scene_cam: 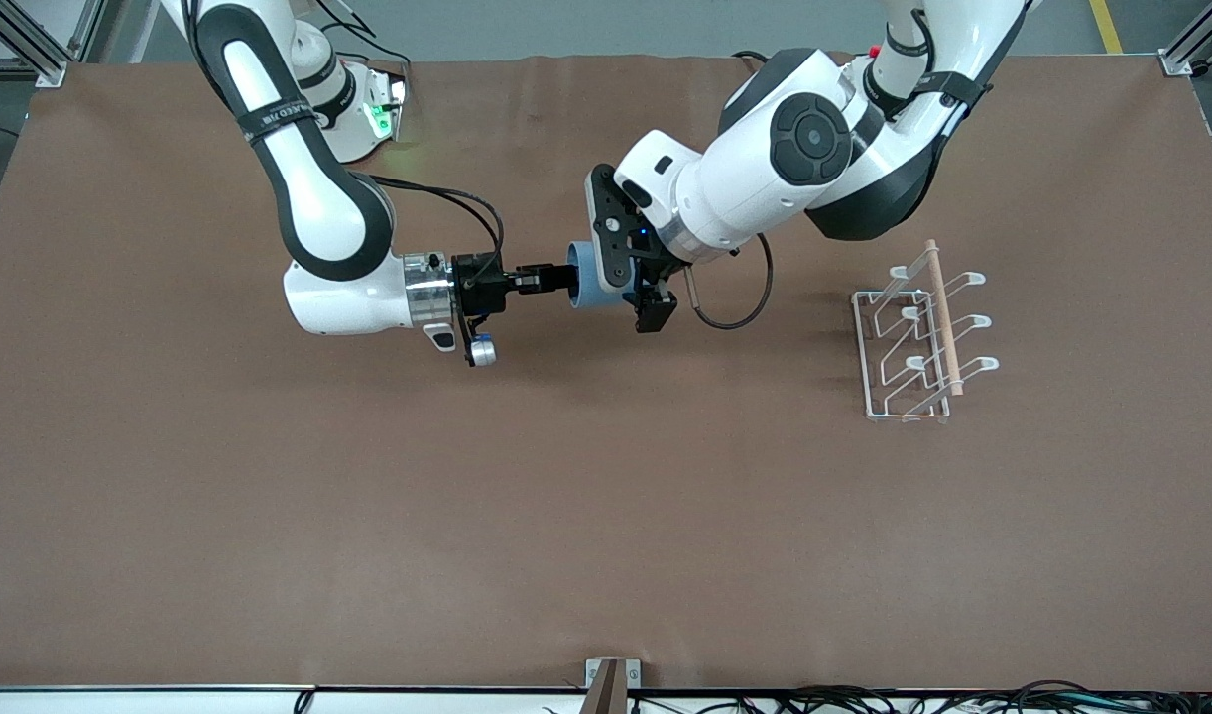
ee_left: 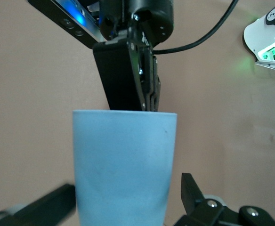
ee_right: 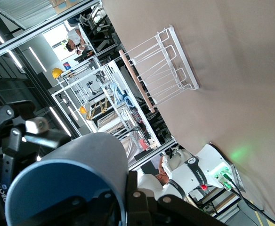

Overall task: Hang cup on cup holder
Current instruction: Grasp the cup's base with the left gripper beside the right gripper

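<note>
Cup holder (scene_cam: 918, 337) stands toward the left arm's end, untouched | cup (scene_cam: 588, 278) held mid-air over table centre — handover step | right gripper (scene_cam: 564, 282) pinches the rim | left gripper (ee_left: 128, 207) straddles it wide — closing likely comes next.

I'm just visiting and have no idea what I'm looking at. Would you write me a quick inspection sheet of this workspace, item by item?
Surface: brown table, bare apart from the rack.
Job's things: light-blue cup held in the air on its side between both arms; white wire cup holder with a wooden rod stands toward the left arm's end, with no cup on it.
Clutter: nothing seen.
Grippers: right gripper over mid-table, one finger inside the cup's mouth, pinching its rim; left gripper around the cup, fingers open, apart from its wall.
Cables: black cables loop off both wrists; more lie along the table's near edge.
Surroundings: metal frame posts at the table's corners; the right wrist view shows a workshop with shelving.
</note>
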